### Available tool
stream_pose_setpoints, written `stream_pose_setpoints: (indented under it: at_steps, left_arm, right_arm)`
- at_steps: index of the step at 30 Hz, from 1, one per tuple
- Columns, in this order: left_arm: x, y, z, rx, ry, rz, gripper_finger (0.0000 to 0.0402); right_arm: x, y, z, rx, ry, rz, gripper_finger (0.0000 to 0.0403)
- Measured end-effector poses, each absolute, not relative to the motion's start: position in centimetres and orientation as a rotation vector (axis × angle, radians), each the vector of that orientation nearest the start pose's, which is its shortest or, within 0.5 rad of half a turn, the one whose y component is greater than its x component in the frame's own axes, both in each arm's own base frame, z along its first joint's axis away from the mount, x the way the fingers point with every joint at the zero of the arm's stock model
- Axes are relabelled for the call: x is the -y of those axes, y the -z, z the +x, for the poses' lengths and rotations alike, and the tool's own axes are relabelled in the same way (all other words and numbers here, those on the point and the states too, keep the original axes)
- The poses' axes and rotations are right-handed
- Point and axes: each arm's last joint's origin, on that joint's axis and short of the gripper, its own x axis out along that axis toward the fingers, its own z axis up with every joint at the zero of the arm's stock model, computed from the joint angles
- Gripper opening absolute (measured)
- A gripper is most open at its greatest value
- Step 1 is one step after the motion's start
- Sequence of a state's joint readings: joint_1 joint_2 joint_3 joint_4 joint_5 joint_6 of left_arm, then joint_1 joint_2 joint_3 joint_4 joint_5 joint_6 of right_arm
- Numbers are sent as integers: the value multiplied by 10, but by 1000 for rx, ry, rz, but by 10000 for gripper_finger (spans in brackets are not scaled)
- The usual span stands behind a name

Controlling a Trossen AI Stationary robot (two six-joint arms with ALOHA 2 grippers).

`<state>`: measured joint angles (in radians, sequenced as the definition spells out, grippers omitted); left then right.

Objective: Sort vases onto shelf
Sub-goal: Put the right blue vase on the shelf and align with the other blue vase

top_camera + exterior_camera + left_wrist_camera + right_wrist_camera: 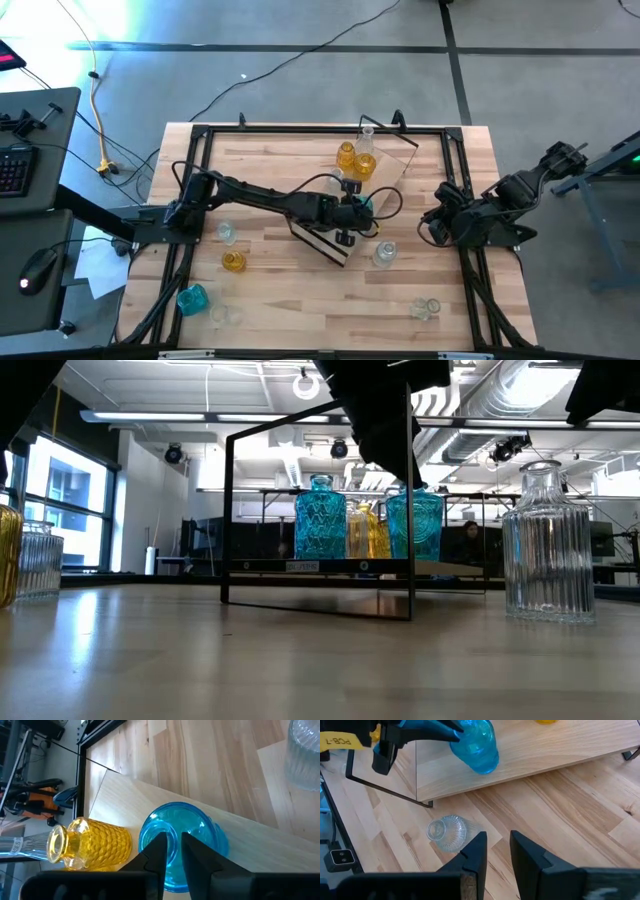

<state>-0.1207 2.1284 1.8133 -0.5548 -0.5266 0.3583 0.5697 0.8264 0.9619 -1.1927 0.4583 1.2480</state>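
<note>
We count at least four vases on the long light-wood shelf (375, 190), while several more wait on the table (300, 290). Our left gripper (172, 852) reaches over the shelf's middle, its fingers narrowly parted astride the rim of a teal-blue glass vase (182, 840) standing there, beside an amber-yellow one (87, 842). Our right gripper (497, 852) hovers over a clear ribbed vase (447, 832), holding nothing, fingers slightly apart.

Teal vase (182, 840) faceted; amber vase (92, 844) honeycomb-textured; clear vase (447, 833) ribbed; shelf (280, 860) pale wood.
</note>
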Motion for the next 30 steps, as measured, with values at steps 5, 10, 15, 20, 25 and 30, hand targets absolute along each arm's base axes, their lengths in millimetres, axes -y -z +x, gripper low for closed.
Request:
stream_pose_setpoints:
  at_steps: [5,10,15,20,25,30]
  left_arm:
    - [43,-247,472,-871,-237,599,64]
    - [41,-262,475,-824,-252,583,77]
    - [38,-280,478,-780,-294,594,86]
    - [34,-313,477,-726,-494,609,86]
    - [24,-380,455,-544,-639,314,79]
    - [10,-434,406,-461,-725,134,70]
  right_arm:
    - [-55,-309,109,-812,459,639,67]
    - [-55,-309,109,-815,455,634,67]
    - [-55,-309,110,-811,456,627,67]
    - [-53,-309,111,-764,498,605,64]
    - [-49,-309,116,-715,561,561,25]
    - [-44,-311,128,-673,569,510,7]
